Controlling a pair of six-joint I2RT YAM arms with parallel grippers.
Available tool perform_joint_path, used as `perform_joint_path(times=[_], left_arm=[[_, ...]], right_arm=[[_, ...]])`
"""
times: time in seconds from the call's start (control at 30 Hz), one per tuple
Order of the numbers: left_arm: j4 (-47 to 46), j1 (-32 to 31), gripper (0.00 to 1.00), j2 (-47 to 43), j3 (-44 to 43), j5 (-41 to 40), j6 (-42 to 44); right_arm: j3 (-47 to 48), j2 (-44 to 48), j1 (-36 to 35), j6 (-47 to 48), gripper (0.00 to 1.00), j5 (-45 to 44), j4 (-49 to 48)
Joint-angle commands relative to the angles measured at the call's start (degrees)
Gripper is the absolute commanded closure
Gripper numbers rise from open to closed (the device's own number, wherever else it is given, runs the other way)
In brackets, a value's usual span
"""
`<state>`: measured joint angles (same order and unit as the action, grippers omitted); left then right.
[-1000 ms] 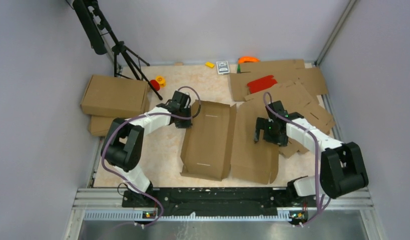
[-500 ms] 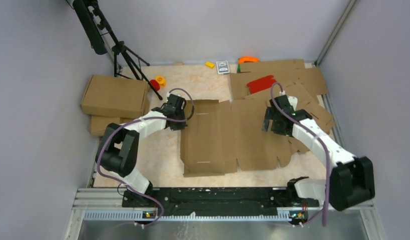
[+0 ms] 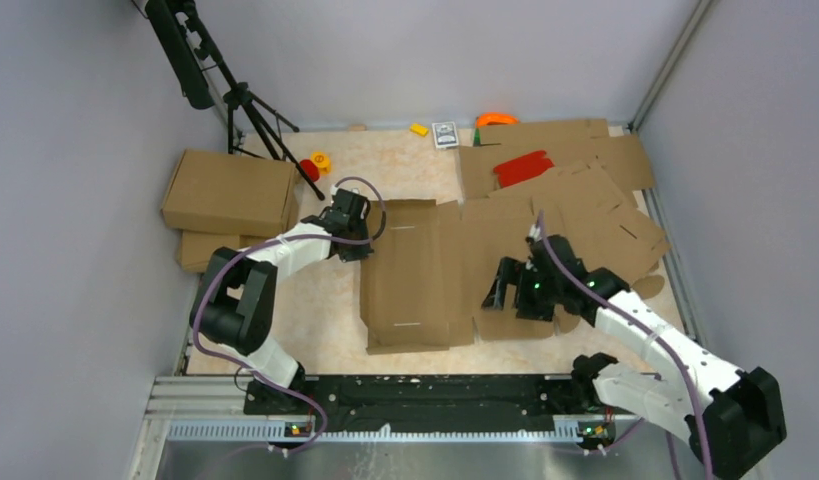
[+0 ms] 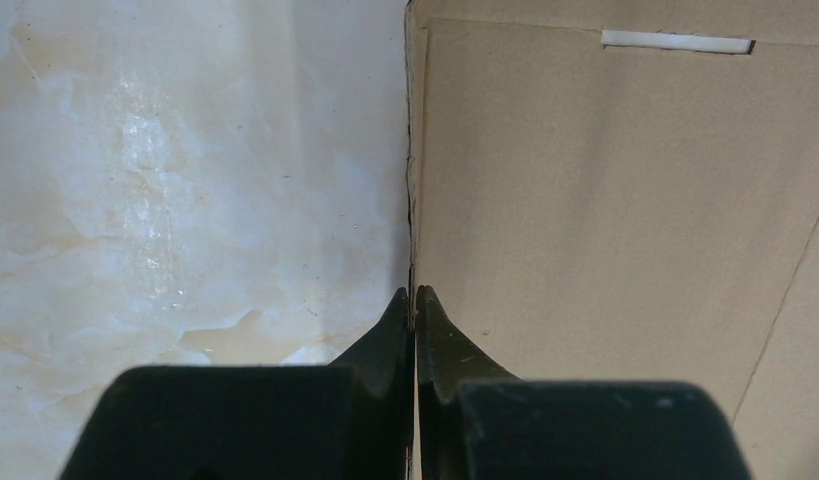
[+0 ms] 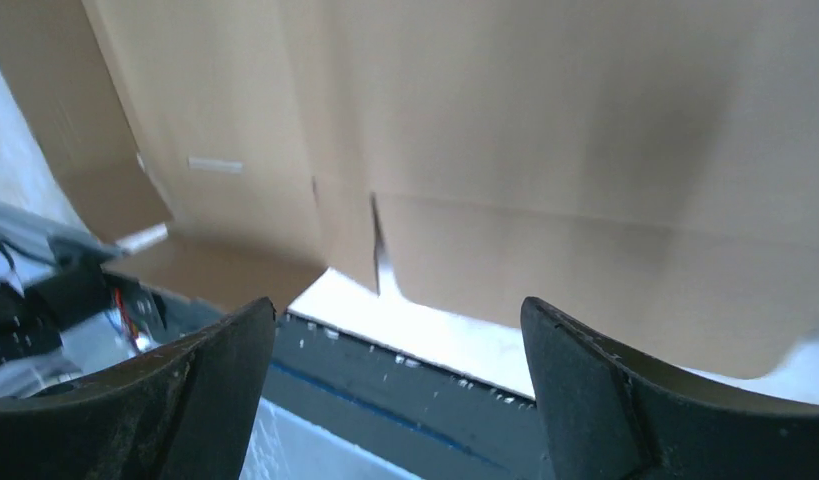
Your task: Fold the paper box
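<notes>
The paper box [image 3: 425, 270] is a brown cardboard blank with slots and flaps, lying spread flat in the middle of the table. My left gripper [image 3: 371, 240] sits at its far left edge. In the left wrist view the fingers [image 4: 414, 292] are shut, with the thin edge of the paper box [image 4: 605, 200] running between the tips. My right gripper [image 3: 500, 295] hovers over the near right part of the blank. Its jaws [image 5: 397, 310] stand wide open with nothing between them. Beyond them are the paper box's [image 5: 545, 120] near flaps.
Two folded boxes [image 3: 230, 190] are stacked at the left. A heap of flat cardboard sheets [image 3: 595, 215] with a red piece [image 3: 522, 165] lies at the back right. A tripod [image 3: 247, 110] stands back left. Small toys [image 3: 313, 163] sit along the back. The black rail [image 3: 425, 395] borders the near edge.
The blank's right half, raised a second ago, now lies flat. My right gripper moved a little nearer and to the left. My left gripper shifted slightly left.
</notes>
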<state>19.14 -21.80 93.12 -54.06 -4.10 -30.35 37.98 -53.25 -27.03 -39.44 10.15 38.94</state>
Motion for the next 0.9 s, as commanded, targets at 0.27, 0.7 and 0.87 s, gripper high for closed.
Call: perform_joint_path(times=[0.27, 0.7, 0.87], left_arm=[[-2.1, 0.3, 1.00, -2.7, 0.2, 0.2, -0.7], [-1.6, 0.4, 1.00, -2.2, -0.3, 0.8, -0.4], [-1.6, 0.3, 1.00, -2.2, -0.3, 0.8, -0.3]], right_arm=[[-9.9, -2.4, -22.1, -28.1, 0.07, -3.5, -19.5], [-9.6, -9.0, -24.2, -30.0, 0.10, -4.5, -31.0], [-7.4, -9.0, -24.2, -29.3, 0.19, -5.8, -32.6]])
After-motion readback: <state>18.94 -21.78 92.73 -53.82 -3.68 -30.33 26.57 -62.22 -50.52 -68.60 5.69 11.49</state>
